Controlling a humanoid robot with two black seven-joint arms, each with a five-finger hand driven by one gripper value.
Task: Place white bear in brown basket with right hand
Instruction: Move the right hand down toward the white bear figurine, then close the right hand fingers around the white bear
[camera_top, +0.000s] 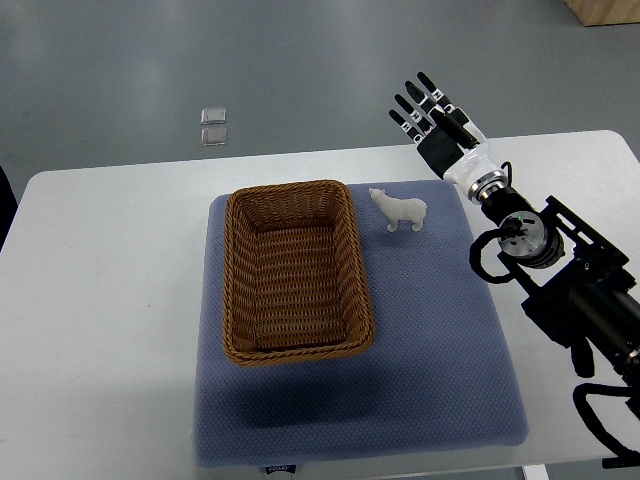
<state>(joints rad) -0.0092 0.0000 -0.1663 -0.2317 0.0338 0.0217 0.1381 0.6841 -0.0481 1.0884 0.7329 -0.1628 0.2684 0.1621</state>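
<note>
The white bear (399, 210) stands on its four feet on the blue mat (430, 330), just beside the brown basket (296, 270), at about 2 o'clock from the middle of the basket. The bear's head points toward the basket. The right robot hand (432, 115) is up past the far edge of the bench (110, 300), at about 1 o'clock from the bear. Its fingers are spread wide and it holds nothing. The left arm shows only as a small dark part at the left edge. The job now looks like reaching for the bear. To do it well, the robot hand should come down toward 7 o'clock until it is over the bear's back, then close its fingers softly on the bear's two sides. The bear looks small and light, so a bump could tip it over or push it away. After that the lift must go high enough to clear the tall woven rim of the basket, then move toward 9 o'clock and let go over the empty middle. Nothing lies between the robot hand and the bear. Two small clear squares (213, 126) sit on the floor (120, 70), far from the work, at about 11 o'clock from the basket.
</note>
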